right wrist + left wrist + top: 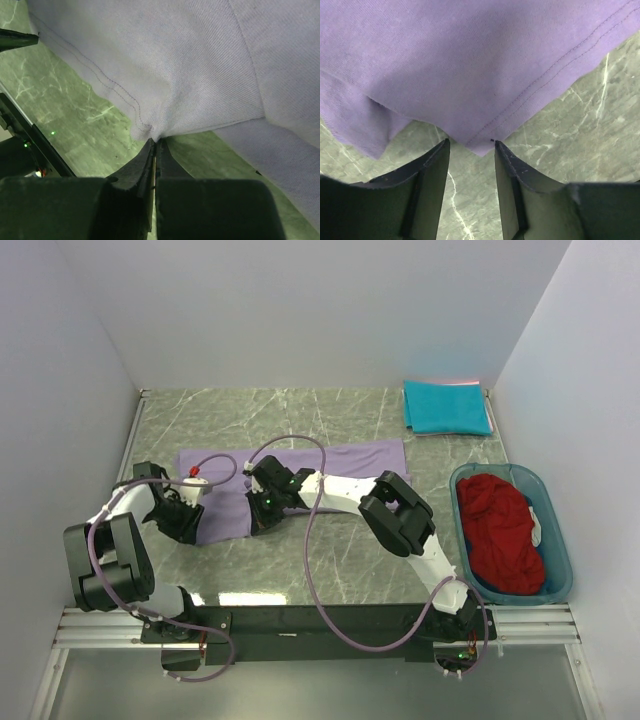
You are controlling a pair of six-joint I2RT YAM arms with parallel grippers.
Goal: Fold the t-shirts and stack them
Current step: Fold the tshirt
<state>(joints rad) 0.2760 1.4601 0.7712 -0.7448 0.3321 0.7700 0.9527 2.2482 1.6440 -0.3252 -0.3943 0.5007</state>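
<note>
The lavender t-shirt (330,460) lies partly folded across the middle of the green marble table. My left gripper (185,523) is open at the shirt's near left corner; in the left wrist view a hemmed corner of the lavender shirt (480,85) hangs just beyond the gap between my fingers (470,146), not pinched. My right gripper (263,518) is shut on the lavender shirt's near edge (165,90), fabric bunched at the fingertips (156,142). The teal t-shirt (446,406) lies folded at the far right. The dark red t-shirt (500,530) is crumpled in the bin.
The translucent teal plastic bin (556,530) stands at the right edge of the table, with a bit of white and blue cloth beside the red shirt. White walls close in the left, far and right sides. Purple cables loop over the arms.
</note>
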